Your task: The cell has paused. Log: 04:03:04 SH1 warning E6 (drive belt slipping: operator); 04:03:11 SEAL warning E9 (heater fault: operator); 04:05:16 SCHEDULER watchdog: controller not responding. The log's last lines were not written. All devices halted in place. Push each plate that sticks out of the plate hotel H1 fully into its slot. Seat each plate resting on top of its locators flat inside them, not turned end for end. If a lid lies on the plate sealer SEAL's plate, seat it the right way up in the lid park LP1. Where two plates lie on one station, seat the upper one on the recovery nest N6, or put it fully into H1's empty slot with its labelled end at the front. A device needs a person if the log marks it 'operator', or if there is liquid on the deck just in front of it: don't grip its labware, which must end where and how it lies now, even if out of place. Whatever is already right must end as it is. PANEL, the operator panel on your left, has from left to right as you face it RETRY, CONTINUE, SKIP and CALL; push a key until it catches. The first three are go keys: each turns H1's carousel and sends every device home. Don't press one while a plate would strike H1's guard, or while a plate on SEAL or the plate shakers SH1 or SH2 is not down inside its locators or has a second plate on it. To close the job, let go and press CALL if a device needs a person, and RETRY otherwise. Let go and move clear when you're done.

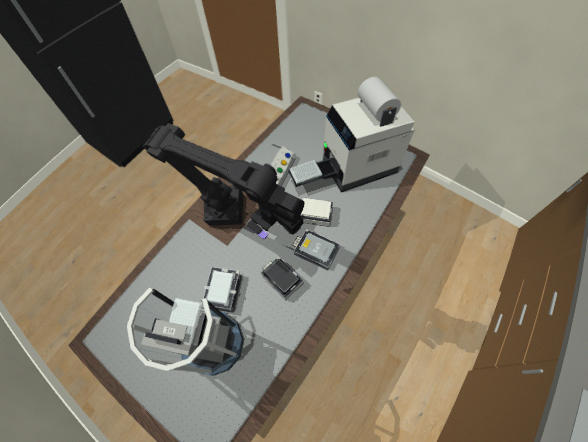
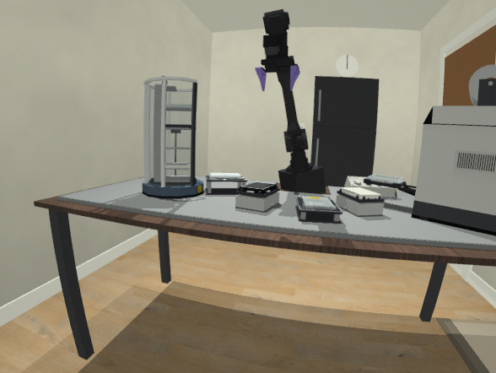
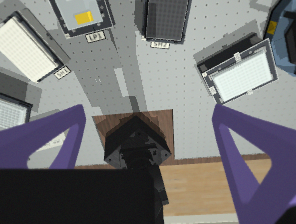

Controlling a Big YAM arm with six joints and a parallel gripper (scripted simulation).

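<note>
Pale walls and a plank floor surround the surface (image 2: pixel 126 211), a wood-edged bench topped with a grey dotted mat; a tall black cabinet (image 2: pixel 345 127) stands behind it. Everything below is placed from the arm's base (image 1: pixel 212 216), which sits at one long edge of the mat.

Largest on the mat is the white plate sealer SEAL (image 1: pixel 370 140), well away from the base toward the end near the door, with a paper roll on top and a plate (image 1: pixel 306 172) on its drawer. At the opposite end stands the plate hotel H1 (image 2: pixel 148 127), a white-framed tower on a blue foot; in the top view a white plate (image 1: pixel 184 312) shows near its guard ring.

Between H1 and the base lies a station with a white plate (image 1: pixel 220 287). Across from the base sit a dark-topped station (image 1: pixel 281 276), a lid park (image 1: pixel 316 248) holding a lid with a yellow patch, and a white-topped shaker plate (image 1: pixel 316 209). The operator panel PANEL (image 1: pixel 281 162) lies between base and sealer.

The arm stands nearly upright over the base, and the gripper (image 2: pixel 277 78) hangs high above it, purple fingers spread wide and empty.
</note>
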